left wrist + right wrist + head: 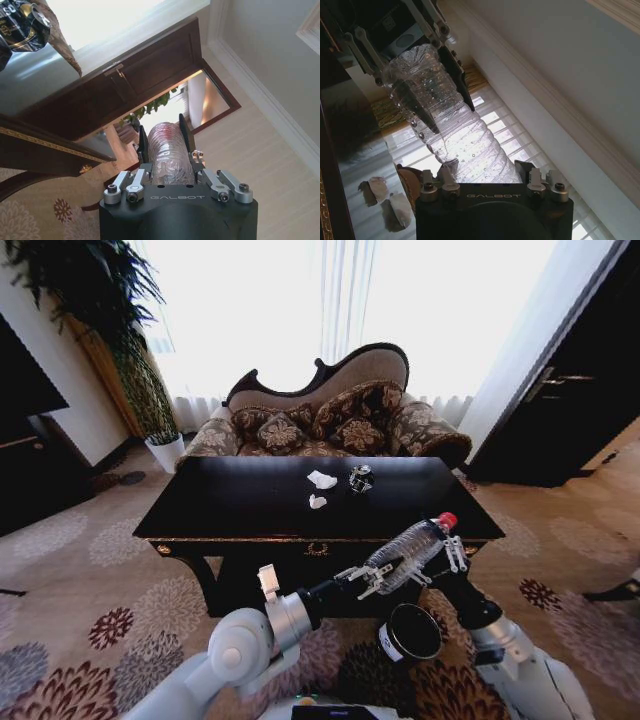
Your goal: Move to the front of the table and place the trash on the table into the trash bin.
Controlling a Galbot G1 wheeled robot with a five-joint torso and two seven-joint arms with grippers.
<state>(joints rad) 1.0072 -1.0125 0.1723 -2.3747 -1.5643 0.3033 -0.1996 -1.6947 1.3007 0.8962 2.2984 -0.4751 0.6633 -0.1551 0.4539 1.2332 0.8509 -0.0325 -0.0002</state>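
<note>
A clear plastic bottle (410,548) with a red cap hangs tilted over the front right edge of the black table (250,505). My left gripper (375,580) is shut on its base end, and my right gripper (447,555) is shut on it near the neck. The black trash bin (410,633) stands on the carpet just below. On the tabletop lie two white paper wads (322,479) (317,502) and a crushed dark can (360,478). The left wrist view shows the bottle (167,150) between my left gripper's (165,135) fingers. The right wrist view looks along the bottle (465,145).
A patterned brown sofa (330,420) stands behind the table. At the far left are a potted plant (165,445) and dark furniture. A dark door (570,390) is at the right. Flowered carpet surrounds the table.
</note>
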